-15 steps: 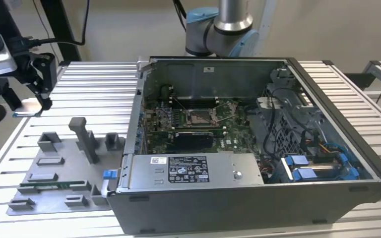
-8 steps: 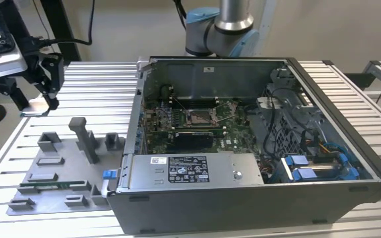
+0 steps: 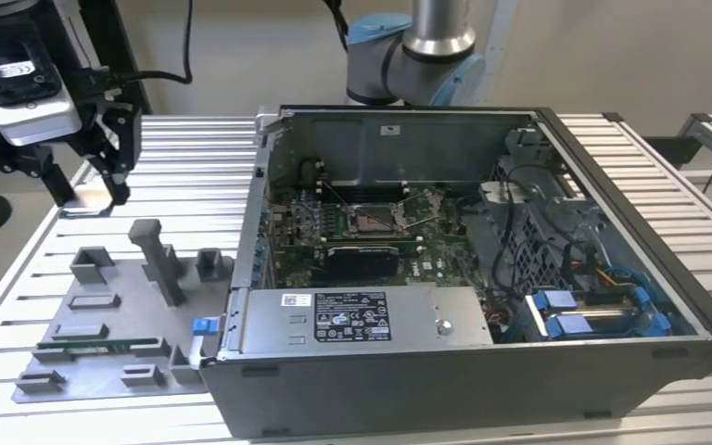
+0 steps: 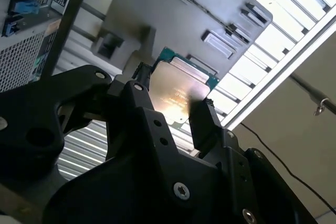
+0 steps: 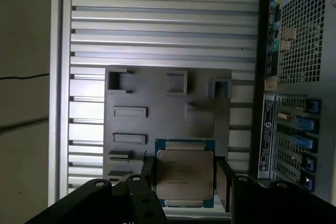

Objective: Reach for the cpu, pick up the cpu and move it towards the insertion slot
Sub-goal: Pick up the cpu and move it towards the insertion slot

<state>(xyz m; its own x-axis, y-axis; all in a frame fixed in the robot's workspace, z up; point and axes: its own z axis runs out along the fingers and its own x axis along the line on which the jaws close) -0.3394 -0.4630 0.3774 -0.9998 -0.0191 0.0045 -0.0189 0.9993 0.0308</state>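
Note:
The cpu [image 5: 184, 167], a flat square chip with a silvery top and a green rim, sits between my gripper's [image 5: 185, 182] two black fingers, which are shut on its opposite edges. In the second wrist view the cpu [image 4: 177, 88] is held the same way, well above the grey tray [image 4: 157, 3]. In the exterior view the gripper [image 3: 84, 198] hangs at the exterior view's left, above the slatted table beyond the tray, with the cpu [image 3: 88, 210] a thin light strip at its tips. The insertion slot [image 3: 375, 218] lies inside the open computer case, on the green board.
The open computer case [image 3: 480, 278] fills the middle and the exterior view's right, its tall walls around the board. The grey tray [image 3: 108, 306] with raised posts and a green memory stick [image 3: 103, 345] lies in front of the gripper. Cables and blue connectors [image 3: 585, 311] crowd the case's right side.

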